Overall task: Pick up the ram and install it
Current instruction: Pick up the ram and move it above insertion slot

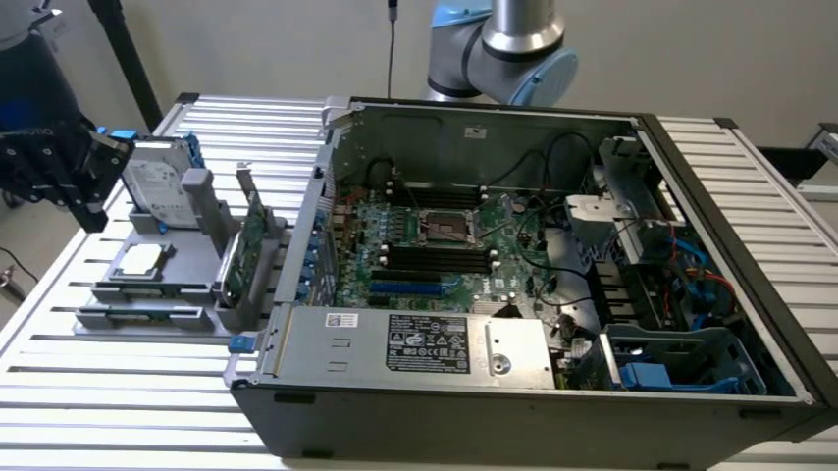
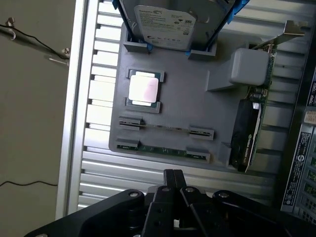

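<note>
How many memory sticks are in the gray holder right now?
2. One memory stick sits in the gray holder, in the slot beside the silver chip; the second memory stick sits in the slot along its edge. Neither is covered.

Two ram sticks [image 2: 163, 149], one processor chip [image 2: 143, 90], one hard drive [image 2: 165, 22], one expansion card [image 2: 245, 136].

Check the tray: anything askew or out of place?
Nothing stands out. The ram lies seated in its slot in the tray, the CPU sits flat in its pocket, and the drive and card stand in their holders.
</note>
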You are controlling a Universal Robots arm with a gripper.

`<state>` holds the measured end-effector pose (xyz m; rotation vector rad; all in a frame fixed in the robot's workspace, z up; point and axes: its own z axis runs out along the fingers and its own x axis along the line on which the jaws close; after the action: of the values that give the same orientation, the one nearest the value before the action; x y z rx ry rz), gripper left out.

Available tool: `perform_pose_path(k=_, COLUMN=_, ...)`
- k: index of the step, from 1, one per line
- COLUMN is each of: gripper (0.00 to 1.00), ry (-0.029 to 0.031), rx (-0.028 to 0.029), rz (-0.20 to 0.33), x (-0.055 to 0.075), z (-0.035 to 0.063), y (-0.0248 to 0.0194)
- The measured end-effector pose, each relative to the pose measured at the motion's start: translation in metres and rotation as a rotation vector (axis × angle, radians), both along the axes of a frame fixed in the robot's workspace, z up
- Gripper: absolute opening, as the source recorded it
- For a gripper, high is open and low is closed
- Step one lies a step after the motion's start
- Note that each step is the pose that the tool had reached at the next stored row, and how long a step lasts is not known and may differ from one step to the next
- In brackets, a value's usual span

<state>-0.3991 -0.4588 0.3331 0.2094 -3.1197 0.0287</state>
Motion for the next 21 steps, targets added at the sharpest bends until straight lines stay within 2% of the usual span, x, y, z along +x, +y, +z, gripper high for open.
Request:
perform_pose_path(k=5, gripper=0.11, ry=0.0000, rx=0.0000, rz=0.000, x=0.0000, z=0.0000, y=0.0000)
perform_pose_path(k=8, gripper=0.11, ry=-0.0021, rx=0.0010, rz=0.011, x=0.0000, z=-0.0005, y=0.0000)
perform_pose_path(k=11, gripper=0.11, ry=-0.0019, rx=0.0027, rz=0.063, x=-0.0001, z=-0.0012, y=0.0000)
perform_pose_path(k=21, gripper=0.11, ry=-0.0018, rx=0.0029, rz=0.245, x=0.0000, z=-0.0029, y=0.0000)
